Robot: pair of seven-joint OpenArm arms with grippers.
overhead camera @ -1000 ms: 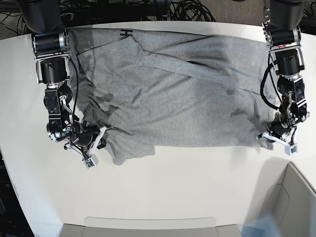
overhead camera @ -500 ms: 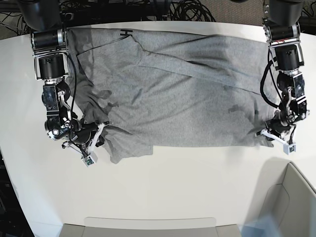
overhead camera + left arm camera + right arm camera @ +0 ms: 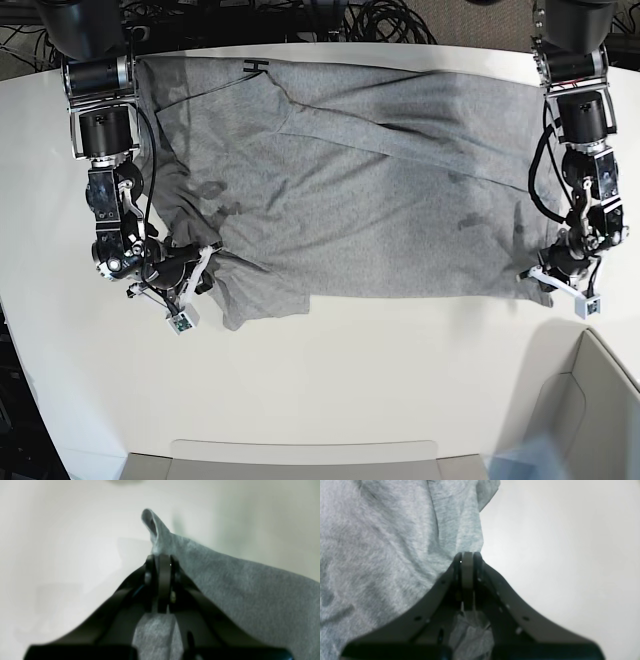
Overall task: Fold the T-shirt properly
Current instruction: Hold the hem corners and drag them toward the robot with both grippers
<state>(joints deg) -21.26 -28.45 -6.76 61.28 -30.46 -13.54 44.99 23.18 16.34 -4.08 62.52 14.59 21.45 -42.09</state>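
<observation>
In the left wrist view the left gripper (image 3: 160,562) is clamped on a corner of the T-shirt (image 3: 245,587); in the right wrist view the right gripper (image 3: 467,560) pinches its edge. From the base view, the T-shirt (image 3: 350,180) lies spread and wrinkled along the table's (image 3: 350,380) far edge, with hardly any folding done.

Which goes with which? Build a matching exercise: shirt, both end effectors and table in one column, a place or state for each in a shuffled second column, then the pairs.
1. T-shirt
2. left end effector
3. right end effector
4. table

a. clamped on the hem corner, base view's right
b. white, bare near edge
c. clamped on bunched cloth, base view's left
d. spread out, grey, wrinkled

Pairs: 1-d, 2-a, 3-c, 4-b
</observation>
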